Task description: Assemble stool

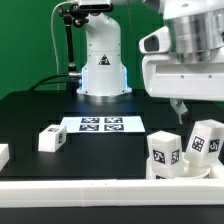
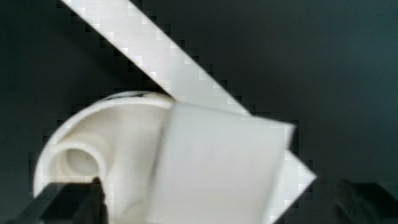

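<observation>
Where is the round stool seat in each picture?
Exterior view: the seat is low at the exterior view's right, at the foot of two upright legs.
Wrist view: the seat curves out from behind a white leg.
Shared landmark: the long white rail.

The stool legs (image 1: 165,150) and seat (image 2: 89,135) show smooth white plastic, faintly glossy. The surface (image 1: 30,112) is matt black; the marker board (image 1: 100,124) matt white.

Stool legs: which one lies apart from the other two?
The leg on the exterior view's left of the marker board, alone on the black table. The other two legs stand close together at the exterior view's right.
</observation>
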### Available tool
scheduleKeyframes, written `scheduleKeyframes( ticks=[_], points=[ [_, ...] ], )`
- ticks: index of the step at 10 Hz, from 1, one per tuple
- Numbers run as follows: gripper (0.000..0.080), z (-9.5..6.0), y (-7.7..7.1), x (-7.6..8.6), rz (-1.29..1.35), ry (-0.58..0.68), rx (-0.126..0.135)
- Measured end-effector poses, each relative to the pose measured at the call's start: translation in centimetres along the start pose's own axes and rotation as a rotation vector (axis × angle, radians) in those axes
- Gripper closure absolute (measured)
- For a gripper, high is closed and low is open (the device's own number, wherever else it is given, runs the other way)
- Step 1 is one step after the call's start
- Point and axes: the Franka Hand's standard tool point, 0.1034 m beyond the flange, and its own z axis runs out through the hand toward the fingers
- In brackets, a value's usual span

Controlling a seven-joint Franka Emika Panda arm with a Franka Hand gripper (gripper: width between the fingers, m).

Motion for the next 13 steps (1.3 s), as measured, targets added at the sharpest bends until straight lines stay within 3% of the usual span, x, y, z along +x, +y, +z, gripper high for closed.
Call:
scheduleKeyframes(
  ticks=[4, 8, 13],
  points=[
    [0.0150, 0.05, -0.10, 0.10, -0.263, 0.001, 0.003],
    [0.0150, 0.06, -0.51, 0.20, -0.815, 0.058, -0.047],
    [0.0150, 0.16, -0.26, 0.50, -1.175, 0.049, -0.063]
  ],
)
